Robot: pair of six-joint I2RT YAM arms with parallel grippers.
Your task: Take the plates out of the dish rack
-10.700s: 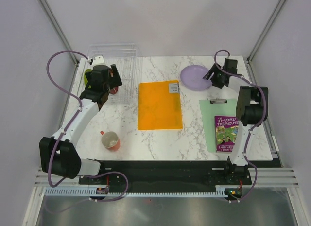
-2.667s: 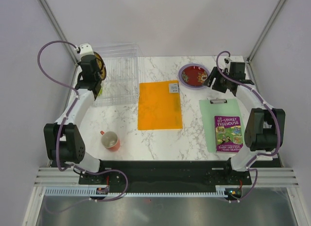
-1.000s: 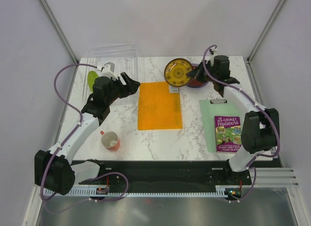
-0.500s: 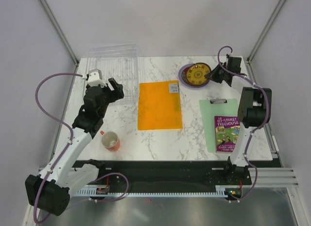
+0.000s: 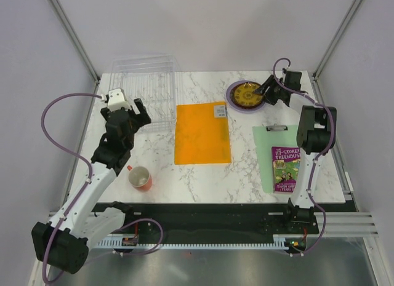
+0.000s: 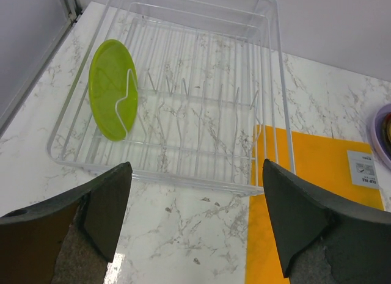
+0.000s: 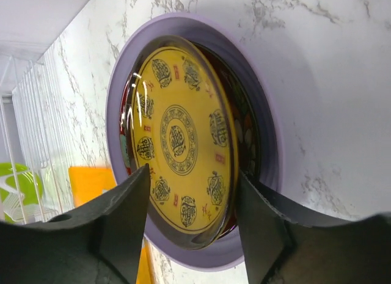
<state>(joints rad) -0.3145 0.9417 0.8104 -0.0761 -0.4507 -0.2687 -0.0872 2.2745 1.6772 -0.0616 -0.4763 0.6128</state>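
The clear dish rack [image 5: 144, 86] stands at the far left and holds one plate, the lime green one [image 6: 113, 88], upright in its left slots. My left gripper [image 5: 126, 109] is open and empty, just in front of the rack [image 6: 183, 113]. The yellow patterned plate [image 5: 248, 93] lies on the dark red plate, which lies on the lavender plate [image 5: 233, 91], at the far right. In the right wrist view the yellow plate [image 7: 180, 143] lies between the spread fingers of my right gripper [image 7: 191, 174], which is open at the stack's right edge [image 5: 266, 91].
An orange folder [image 5: 202, 133] lies mid-table, right of the rack. A red mug [image 5: 140, 177] stands near the left arm. A green clipboard [image 5: 271, 138] with a purple book [image 5: 289, 169] lies at the right. Cage posts and walls close in the far corners.
My right gripper carried the yellow plate from above the folder to the stack, laid it flat on the dark red plate and opened. My left arm drew back from the rack.
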